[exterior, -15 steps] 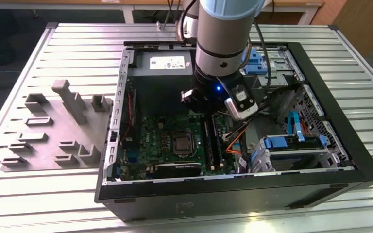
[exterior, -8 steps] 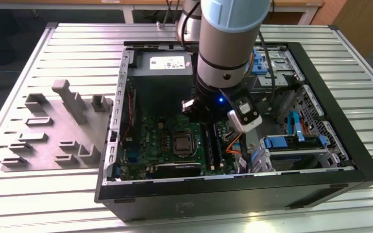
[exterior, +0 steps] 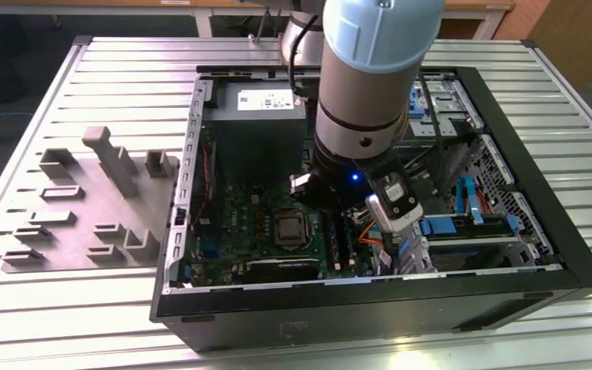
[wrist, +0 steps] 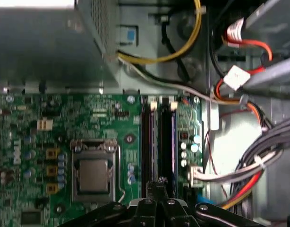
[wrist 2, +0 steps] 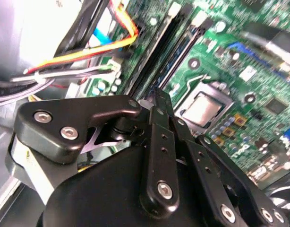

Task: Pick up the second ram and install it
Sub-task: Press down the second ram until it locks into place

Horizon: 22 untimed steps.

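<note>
I am reaching my arm (exterior: 363,85) down into the open computer case (exterior: 543,262) on the slatted table (exterior: 121,69), hanging over the green motherboard (wrist: 64,118) beside the processor socket (wrist: 94,172). My gripper (wrist: 161,183) is hovering over the long black memory slots (wrist: 160,142), its fingertips (wrist 2: 160,101) drawn together with nothing visibly between them. The second ram (wrist: 173,142) appears to be sitting in the slot nearer the cables, a blue-green edge showing along it. Seating it well, I judge, means pressing straight down and evenly until both end latches close.
</note>
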Each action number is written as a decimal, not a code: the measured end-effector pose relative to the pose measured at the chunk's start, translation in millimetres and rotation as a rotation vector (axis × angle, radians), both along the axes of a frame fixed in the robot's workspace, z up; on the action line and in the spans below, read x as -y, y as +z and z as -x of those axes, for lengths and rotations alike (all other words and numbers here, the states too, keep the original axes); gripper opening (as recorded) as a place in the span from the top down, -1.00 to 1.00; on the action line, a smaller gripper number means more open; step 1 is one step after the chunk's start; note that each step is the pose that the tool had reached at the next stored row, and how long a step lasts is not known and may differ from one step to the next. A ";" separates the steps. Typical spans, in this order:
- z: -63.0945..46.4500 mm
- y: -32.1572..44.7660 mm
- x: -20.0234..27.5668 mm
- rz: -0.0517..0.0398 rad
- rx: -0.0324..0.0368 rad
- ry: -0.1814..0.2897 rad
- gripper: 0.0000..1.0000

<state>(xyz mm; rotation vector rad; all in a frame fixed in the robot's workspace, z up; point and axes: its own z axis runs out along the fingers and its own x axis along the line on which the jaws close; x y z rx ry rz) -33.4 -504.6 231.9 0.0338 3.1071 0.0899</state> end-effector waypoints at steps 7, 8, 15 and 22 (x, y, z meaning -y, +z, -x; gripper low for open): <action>0.0 -0.7 13.3 0.0000 0.0000 0.000 0.79; 0.1 -0.7 13.6 0.0000 0.0000 0.000 0.79; 0.0 -3.9 14.7 -0.0002 0.0000 0.000 0.79; 0.0 -9.6 15.1 0.0001 0.0000 0.000 0.79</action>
